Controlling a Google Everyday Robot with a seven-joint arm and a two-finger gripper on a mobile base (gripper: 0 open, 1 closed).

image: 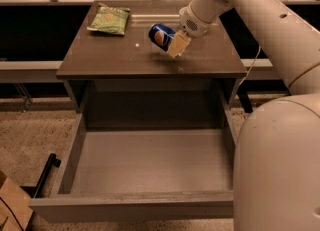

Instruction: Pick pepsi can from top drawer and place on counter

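Observation:
The pepsi can [161, 36] is dark blue with its round logo showing, tilted on its side and just above the counter [115, 55]. My gripper [172, 44] is opening to release the can, its pale fingers [177, 45] on the can's right side, over the counter's middle right. The top drawer [145, 162] is pulled fully open below, and its flat grey bottom holds nothing.
A green snack bag [110, 20] lies at the counter's back left. My white arm and body [280, 140] fill the right side. A dark bar [45, 175] and a cardboard corner [12, 207] sit on the speckled floor at the left.

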